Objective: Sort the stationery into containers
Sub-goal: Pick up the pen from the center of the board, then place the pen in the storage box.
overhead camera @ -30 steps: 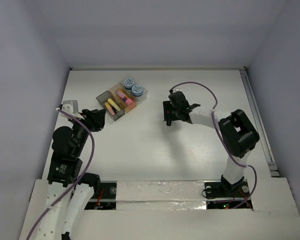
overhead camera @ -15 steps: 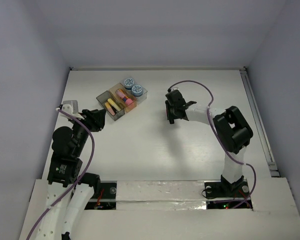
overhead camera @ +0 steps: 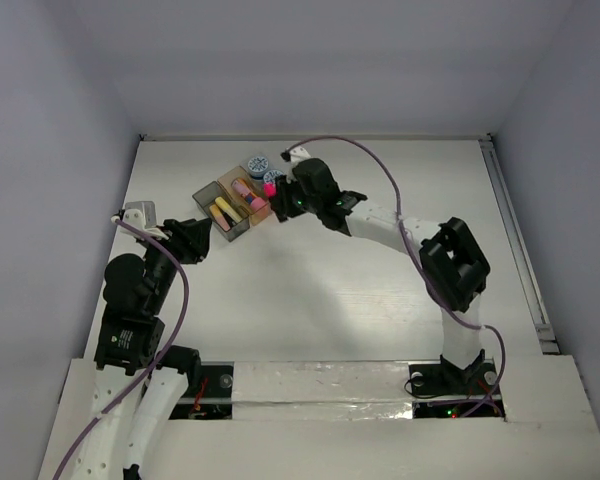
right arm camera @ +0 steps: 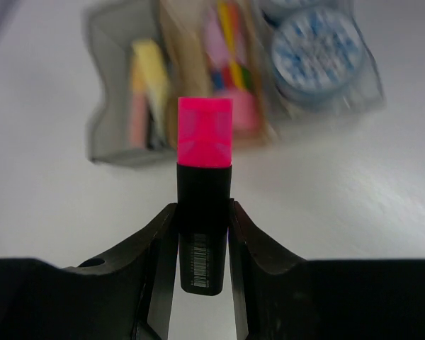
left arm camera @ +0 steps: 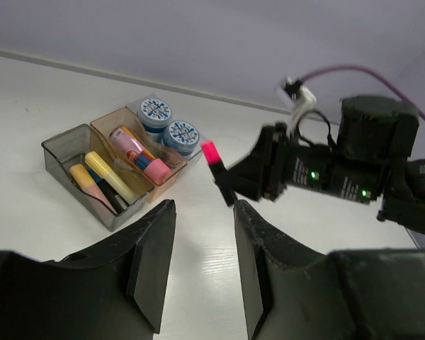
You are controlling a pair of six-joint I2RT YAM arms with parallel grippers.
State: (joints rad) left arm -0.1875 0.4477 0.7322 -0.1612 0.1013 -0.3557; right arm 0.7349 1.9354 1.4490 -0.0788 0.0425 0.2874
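Right claw [right arm camera: 202,212] grips highlighter [right arm camera: 205,134] near bins [right arm camera: 99,142]; tape rolls [right arm camera: 317,49] in clear bin [right arm camera: 372,86].

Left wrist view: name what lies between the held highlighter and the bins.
Nothing; only bare table separates highlighter and bins, seen from the left wrist.

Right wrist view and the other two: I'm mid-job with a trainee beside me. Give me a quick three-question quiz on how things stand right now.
1. True or false: the left gripper is shut on an item.
2. Multiple choice: the clear bin holds A) scissors, B) two tape rolls, C) nothing.
3. Fill in: the right gripper is clamped on a black-bodied highlighter with a ____ cap.

Key: 1 false, its jaws are apart with nothing between them. 2 B. 3 pink.
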